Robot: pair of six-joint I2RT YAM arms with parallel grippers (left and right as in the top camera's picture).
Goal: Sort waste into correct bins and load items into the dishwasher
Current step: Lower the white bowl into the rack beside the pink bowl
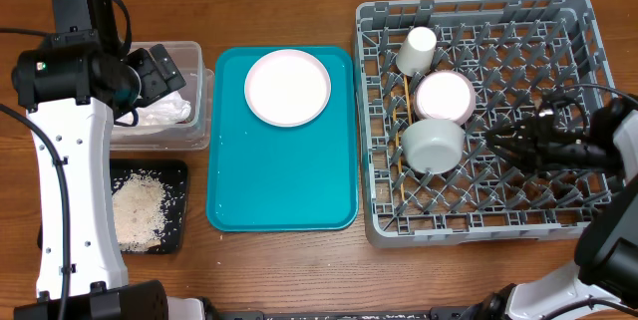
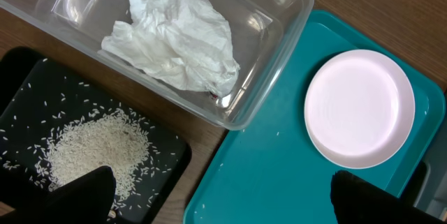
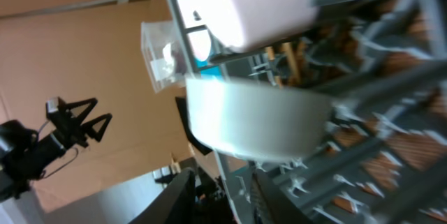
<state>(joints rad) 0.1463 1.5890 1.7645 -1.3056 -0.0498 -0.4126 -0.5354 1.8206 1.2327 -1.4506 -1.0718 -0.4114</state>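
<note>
The crumpled napkin (image 1: 159,113) is lying in the clear tub (image 1: 202,56) at far left, rice (image 1: 138,210) is sitting in the black tray (image 1: 177,175) nearer, the pale plate (image 1: 287,87) is resting on the teal tray (image 1: 279,180), and cup (image 1: 417,51), bowl (image 1: 433,144) and chopsticks (image 1: 403,121) are sitting in the grey rack (image 1: 469,230) at right.

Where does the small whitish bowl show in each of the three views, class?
Overhead: whitish bowl in the left-centre part of the grey dish rack.
Left wrist: not in it.
Right wrist: whitish bowl mid-frame, among the rack's pegs.
Shared landmark: the clear plastic tub appears in all three views.
</note>
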